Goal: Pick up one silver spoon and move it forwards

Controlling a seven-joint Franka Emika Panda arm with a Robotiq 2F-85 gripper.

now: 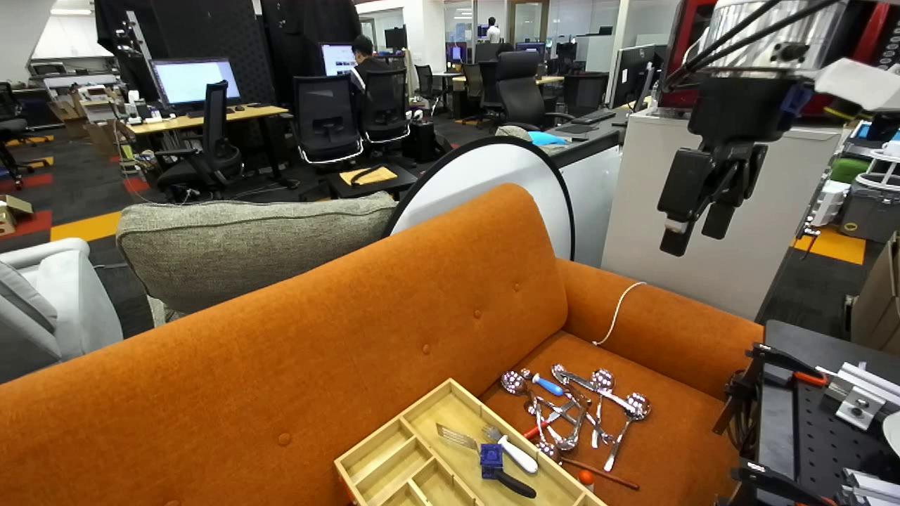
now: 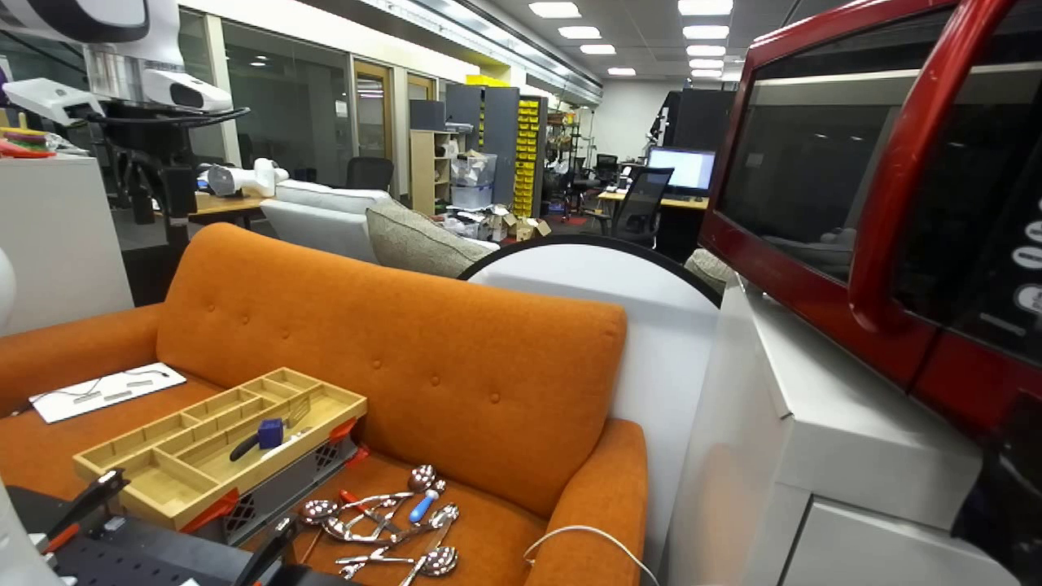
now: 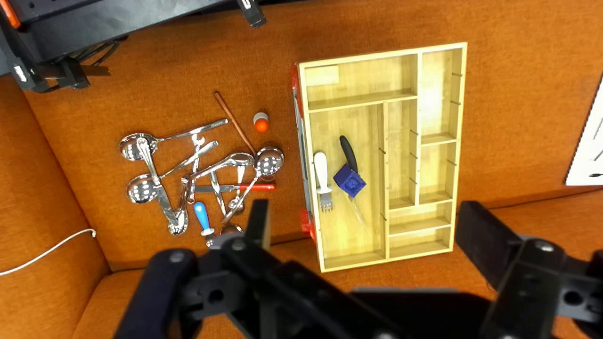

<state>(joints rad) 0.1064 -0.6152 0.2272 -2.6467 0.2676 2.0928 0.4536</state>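
Gripper [image 3: 363, 217] spread wide, silver spoons [image 3: 240, 159] strewn on orange sofa [image 3: 518, 117], seated person [image 1: 364, 50] in an exterior view alone

The wrist [image 2: 116, 73] points down, perhaps slightly tilted, jaws spread wide.

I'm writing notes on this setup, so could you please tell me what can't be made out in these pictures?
Round silver spoon, wrist view: partly hidden by the jaws.
Black-handled fork, in an exterior view: middle covered by the blue block.
Grey box, in an exterior view: inside covered by the wooden tray.
Red microwave, in an exterior view: cut off by top and right edges.
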